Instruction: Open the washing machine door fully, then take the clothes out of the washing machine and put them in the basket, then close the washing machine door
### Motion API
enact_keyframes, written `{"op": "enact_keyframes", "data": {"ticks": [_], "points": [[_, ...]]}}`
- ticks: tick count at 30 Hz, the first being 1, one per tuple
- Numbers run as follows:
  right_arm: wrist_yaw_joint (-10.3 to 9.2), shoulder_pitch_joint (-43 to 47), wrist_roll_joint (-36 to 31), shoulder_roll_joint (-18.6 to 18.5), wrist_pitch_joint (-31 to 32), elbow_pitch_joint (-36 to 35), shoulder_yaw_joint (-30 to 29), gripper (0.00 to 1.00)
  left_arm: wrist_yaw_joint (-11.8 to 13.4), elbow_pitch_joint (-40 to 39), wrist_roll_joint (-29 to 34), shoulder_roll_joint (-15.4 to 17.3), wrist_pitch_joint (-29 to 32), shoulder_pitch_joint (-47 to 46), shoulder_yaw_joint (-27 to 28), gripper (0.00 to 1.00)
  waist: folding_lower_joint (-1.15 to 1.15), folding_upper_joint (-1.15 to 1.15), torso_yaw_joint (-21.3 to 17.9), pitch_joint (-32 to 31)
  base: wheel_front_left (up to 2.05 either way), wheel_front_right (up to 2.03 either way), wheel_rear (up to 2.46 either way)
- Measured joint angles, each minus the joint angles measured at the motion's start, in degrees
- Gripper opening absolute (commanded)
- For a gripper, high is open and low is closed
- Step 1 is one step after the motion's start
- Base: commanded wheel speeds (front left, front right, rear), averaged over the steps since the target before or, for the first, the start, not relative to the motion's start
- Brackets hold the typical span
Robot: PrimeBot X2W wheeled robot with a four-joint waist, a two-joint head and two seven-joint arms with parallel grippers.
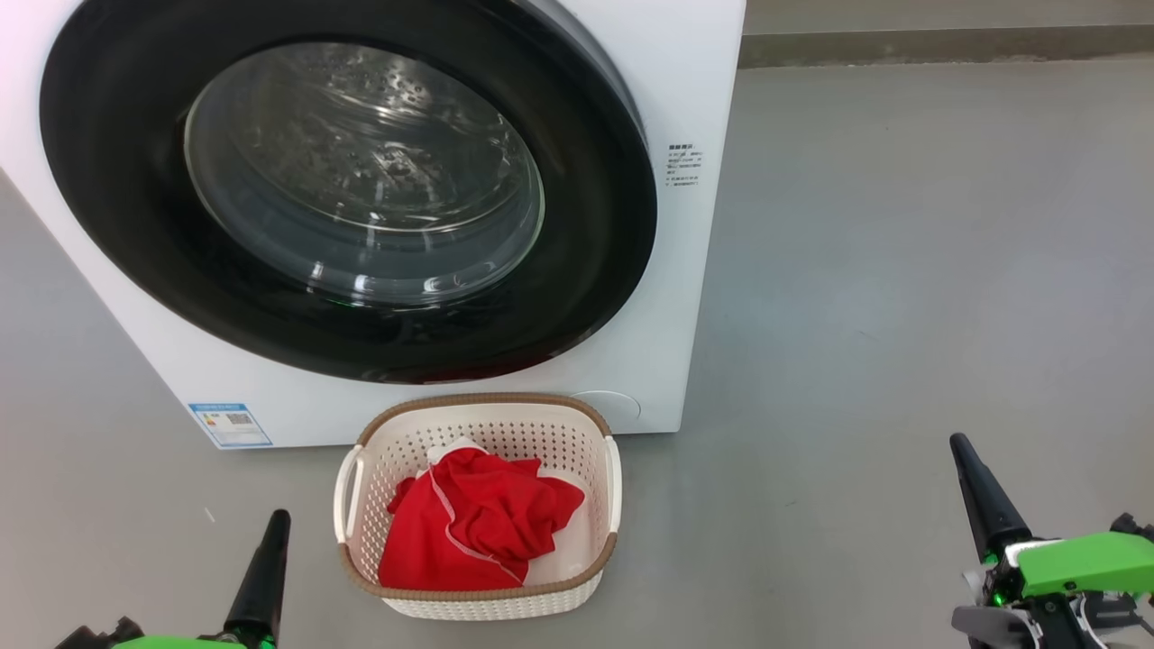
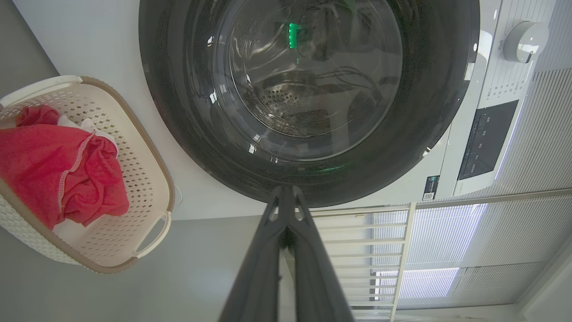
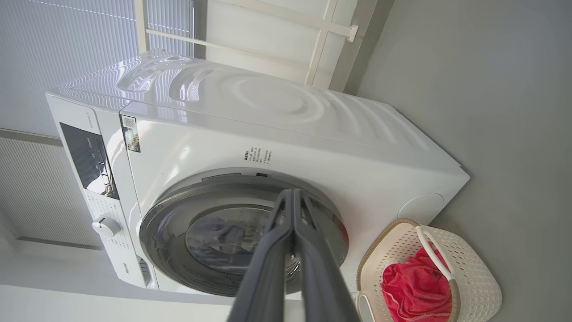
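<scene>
The washing machine (image 1: 685,108) stands before me, its round black-rimmed door (image 1: 577,270) shut flat against the front, steel drum visible through the glass. Red clothes (image 1: 478,527) with white trim lie in the cream basket (image 1: 505,410) on the floor right in front of the machine. My left gripper (image 1: 275,518) is shut at the lower left, left of the basket and apart from it. My right gripper (image 1: 957,442) is shut at the lower right, well clear of the machine. The wrist views show each pair of fingers (image 2: 286,197) (image 3: 292,194) pressed together, holding nothing.
Grey floor (image 1: 902,297) spreads to the right of the machine. A wall base (image 1: 947,41) runs along the back. The machine's control panel and knob (image 2: 525,40) sit above the door. Window blinds (image 2: 482,250) hang behind the machine.
</scene>
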Motion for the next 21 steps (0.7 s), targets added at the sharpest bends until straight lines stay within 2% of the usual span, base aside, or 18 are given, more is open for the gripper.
{"op": "enact_keyframes", "data": {"ticks": [9, 21], "points": [[-0.01, -1.01, 4.74, 0.40, 1.77, -0.32, -0.52, 0.00, -0.01, -0.12, -6.49, 0.00, 1.67, -1.09, -0.03, 0.00, 0.00, 0.00, 0.17, 0.00, 0.00, 0.00, 0.00], [-0.01, -1.55, 4.99, 0.51, 1.77, -0.49, -0.62, 0.00, -0.01, -0.12, -6.75, 0.00, 1.74, -1.09, -0.03, 0.00, 0.00, 0.00, 0.17, 0.00, 0.00, 0.00, 0.00]]}}
